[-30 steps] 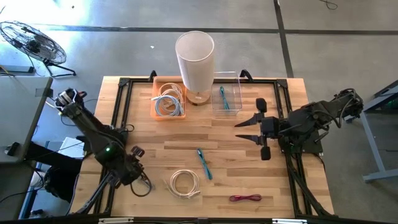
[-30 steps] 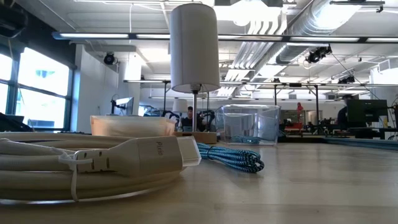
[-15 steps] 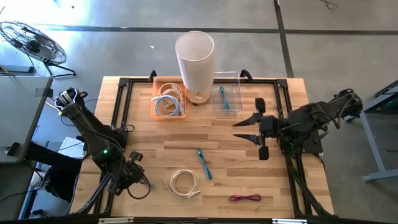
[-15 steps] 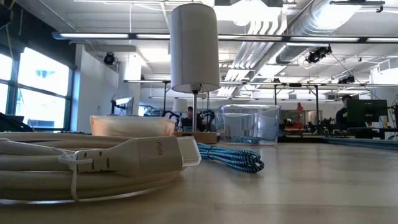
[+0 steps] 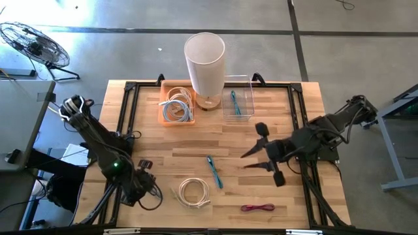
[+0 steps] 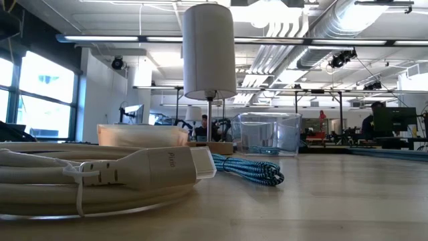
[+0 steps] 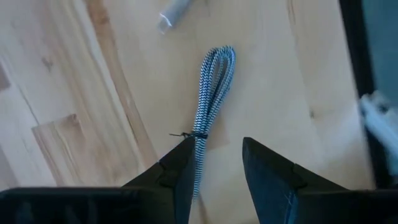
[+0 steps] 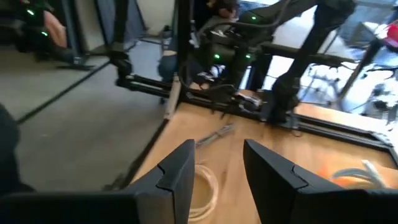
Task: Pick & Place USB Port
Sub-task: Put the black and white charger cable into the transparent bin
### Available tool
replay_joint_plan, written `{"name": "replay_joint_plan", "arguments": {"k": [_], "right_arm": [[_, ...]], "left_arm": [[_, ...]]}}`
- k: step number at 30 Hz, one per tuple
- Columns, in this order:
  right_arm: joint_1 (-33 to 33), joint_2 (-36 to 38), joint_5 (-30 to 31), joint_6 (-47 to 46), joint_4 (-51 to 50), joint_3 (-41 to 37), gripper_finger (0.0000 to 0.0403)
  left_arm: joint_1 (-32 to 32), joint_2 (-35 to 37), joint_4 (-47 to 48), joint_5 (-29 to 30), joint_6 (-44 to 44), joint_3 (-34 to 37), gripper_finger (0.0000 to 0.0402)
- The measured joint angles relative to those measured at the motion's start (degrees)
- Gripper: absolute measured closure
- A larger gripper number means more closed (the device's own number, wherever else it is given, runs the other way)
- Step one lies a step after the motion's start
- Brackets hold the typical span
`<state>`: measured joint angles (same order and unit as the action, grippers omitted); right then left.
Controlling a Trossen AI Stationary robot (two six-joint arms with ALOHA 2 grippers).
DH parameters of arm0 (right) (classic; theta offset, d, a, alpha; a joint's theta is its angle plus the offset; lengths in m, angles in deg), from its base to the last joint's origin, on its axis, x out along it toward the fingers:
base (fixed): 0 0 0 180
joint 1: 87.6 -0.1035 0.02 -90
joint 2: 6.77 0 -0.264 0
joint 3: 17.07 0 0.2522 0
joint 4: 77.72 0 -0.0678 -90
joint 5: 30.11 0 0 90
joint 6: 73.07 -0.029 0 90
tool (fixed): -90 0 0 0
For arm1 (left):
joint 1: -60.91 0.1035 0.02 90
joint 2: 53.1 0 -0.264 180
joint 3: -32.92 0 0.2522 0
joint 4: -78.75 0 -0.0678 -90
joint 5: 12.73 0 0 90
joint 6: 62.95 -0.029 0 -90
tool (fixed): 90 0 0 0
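Both hands' dark tapered fingers apart, empty: left hand (image 7: 214,163) over braided blue-white cable (image 7: 211,93); right hand (image 5: 251,158) above plank table (image 5: 294,202).

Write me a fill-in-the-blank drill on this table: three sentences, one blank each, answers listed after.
1. The white cables in the back lie coiled in the ____ bin.
2. The lamp stands between that bin and the ____ bin.
3. The red cable lies near the table's ____ edge.

Missing words: orange; clear; front
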<state>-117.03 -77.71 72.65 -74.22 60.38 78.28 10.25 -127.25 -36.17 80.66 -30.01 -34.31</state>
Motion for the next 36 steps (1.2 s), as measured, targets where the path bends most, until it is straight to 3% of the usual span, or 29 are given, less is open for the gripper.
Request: {"name": "replay_joint_plan", "arguments": {"k": [9,28,31,34,36], "right_arm": [[-5.1,0.0,-1.1,-1.6,-0.2,0.0,0.0274],[-6.3,0.0,0.8,-1.4,-0.2,0.0,0.0274],[-6.3,0.0,0.8,-1.4,-0.2,0.0,0.0274],[-6.3,0.0,0.8,-1.4,-0.2,0.0,0.0274],[-6.3,0.0,0.8,-1.4,-0.2,0.0,0.0274]], "left_arm": [[0.0,-8.3,-0.2,0.0,-18.0,0.0,0.0273],[0.0,-21.9,-0.8,-2.4,-17.7,0.0,0.0274],[0.1,-23.8,-0.6,-4.1,-17.5,-0.3,0.03],[0.1,-25.0,-0.7,-6.3,-17.0,-0.4,0.0368],[0.1,-25.1,-0.8,-6.6,-13.8,-0.3,0.0383]]}}
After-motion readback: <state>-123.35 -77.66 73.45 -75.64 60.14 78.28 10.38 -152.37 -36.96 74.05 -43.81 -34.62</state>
